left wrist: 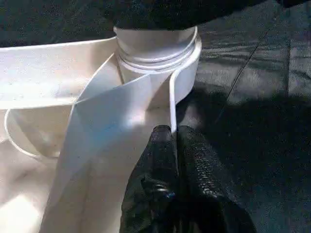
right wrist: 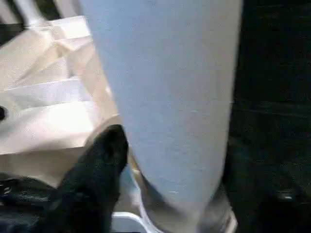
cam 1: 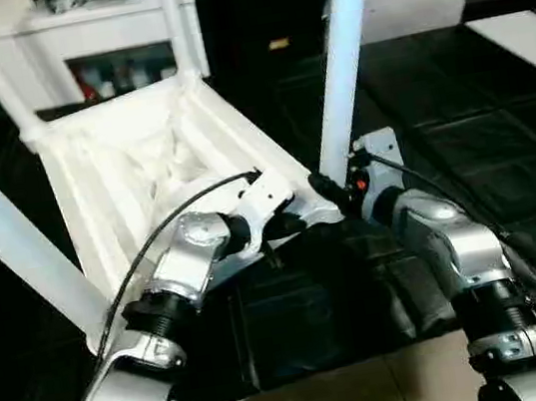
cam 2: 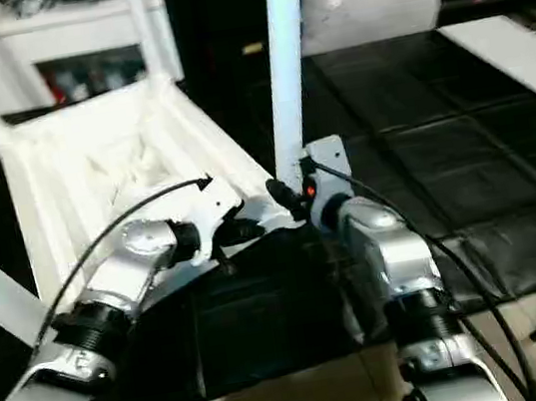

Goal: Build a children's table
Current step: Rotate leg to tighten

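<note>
Upside down on the black work table [cam 1: 504,155] lies the white children's table [cam 1: 142,169], its ribbed underside facing up, filling the head view from nine o'clock toward the centre. A leg [cam 1: 7,244] rises out of its near-left corner at eight o'clock and leans off toward ten. Two more legs stand at the far corners near eleven and twelve o'clock.

Moving rightward, the left gripper [cam 1: 287,223] sits at the table's near-right corner, just below centre. Its fingers [left wrist: 167,160] are pinched together on the thin white edge of the table's rim, right beside the round corner socket [left wrist: 158,53].

Next, a fourth leg [cam 1: 343,58] stands nearly upright in that same socket, running from centre up to twelve o'clock.

Further right, the right gripper [cam 1: 332,191] is at the foot of this leg. One black finger [right wrist: 104,160] shows just beside the leg's base, apparently touching it; the other finger is hidden, so I cannot tell whether the pincer is gripping or merely spread around the leg.
</note>
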